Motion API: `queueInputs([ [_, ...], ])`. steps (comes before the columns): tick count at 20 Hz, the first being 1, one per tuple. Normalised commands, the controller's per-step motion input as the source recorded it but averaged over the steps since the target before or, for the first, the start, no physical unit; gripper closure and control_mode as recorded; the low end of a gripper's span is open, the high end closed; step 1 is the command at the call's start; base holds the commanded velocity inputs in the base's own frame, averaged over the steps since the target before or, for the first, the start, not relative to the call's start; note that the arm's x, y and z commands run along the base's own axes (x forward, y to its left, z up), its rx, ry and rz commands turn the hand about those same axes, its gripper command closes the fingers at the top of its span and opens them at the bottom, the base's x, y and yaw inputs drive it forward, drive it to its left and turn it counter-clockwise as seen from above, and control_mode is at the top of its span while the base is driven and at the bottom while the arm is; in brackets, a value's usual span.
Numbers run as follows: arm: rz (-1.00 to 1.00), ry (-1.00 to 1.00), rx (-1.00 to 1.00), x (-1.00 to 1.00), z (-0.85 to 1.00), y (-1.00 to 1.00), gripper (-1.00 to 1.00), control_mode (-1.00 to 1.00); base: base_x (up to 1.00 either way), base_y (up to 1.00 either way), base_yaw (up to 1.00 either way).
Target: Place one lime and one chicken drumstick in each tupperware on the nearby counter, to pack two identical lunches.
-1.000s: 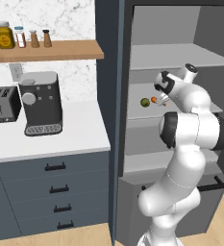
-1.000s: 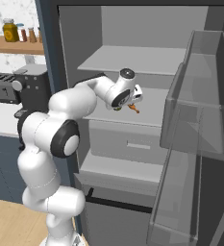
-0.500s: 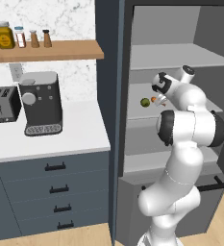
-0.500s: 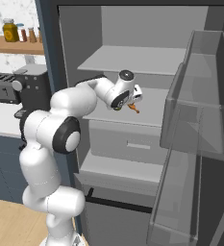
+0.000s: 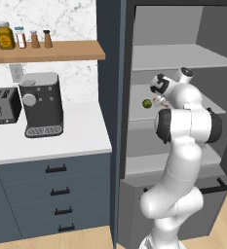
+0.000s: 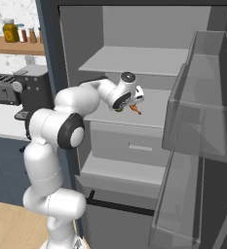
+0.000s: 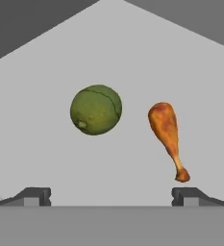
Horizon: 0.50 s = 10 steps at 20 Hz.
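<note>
Robot gripper (image 7: 111, 194) reached into an open fridge (image 6: 149, 68), fingers spread wide and holding nothing, a green lime (image 7: 95, 109) beside a chicken drumstick (image 7: 167, 135) on the grey shelf (image 7: 132, 62) ahead, white counter (image 5: 81, 133) left.

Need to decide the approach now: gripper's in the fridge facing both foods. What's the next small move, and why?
Probably ease the open gripper forward toward the lime, shifting slightly to centre it. The lime and the chicken drumstick lie apart on the fridge shelf, neither held, and the lime sits off-centre between the fingertips.
</note>
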Motion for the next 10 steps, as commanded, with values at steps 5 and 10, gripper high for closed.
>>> queueInputs([
  [5, 0.00, 0.00, 0.00, 0.26, -0.07, -0.08, -1.00, -1.00, 0.00, 0.00, 0.00],
  [10, 0.00, 0.00, 0.00, 0.24, -0.05, -0.13, -1.00, -1.00, 0.00, 0.00, 0.00],
])
